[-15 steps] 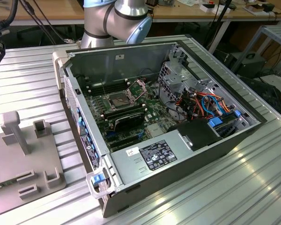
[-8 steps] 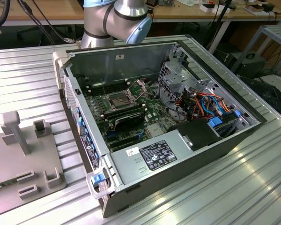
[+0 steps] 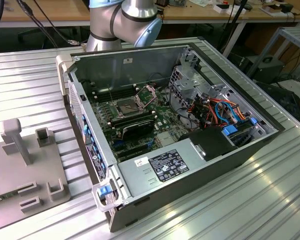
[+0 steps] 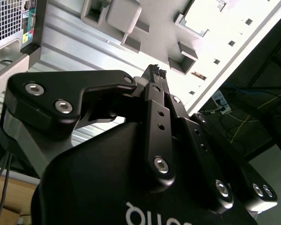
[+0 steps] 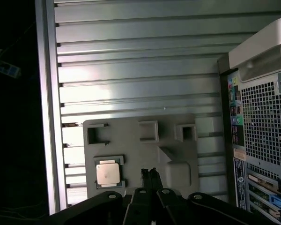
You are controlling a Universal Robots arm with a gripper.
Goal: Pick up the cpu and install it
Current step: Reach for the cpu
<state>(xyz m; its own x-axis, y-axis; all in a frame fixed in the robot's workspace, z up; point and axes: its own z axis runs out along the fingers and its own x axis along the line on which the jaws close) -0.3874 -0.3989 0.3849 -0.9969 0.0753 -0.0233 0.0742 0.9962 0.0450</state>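
The cpu is a small square chip with a silver lid, lying flat in a pocket of the grey fixture plate. My gripper hovers high above that plate, beside the cpu and apart from it. Its two black fingers are pressed together with nothing between them, as the second wrist view also shows at the gripper. In the exterior view the open computer case lies on its side, and the motherboard's cpu socket sits bare with its metal load plate flipped up.
The ribbed aluminium table carries the case and the fixture plate. The case's rear panel stands close to the plate. Inside the case are memory sticks, a power supply and cable bundles. The arm's base rises behind the case.
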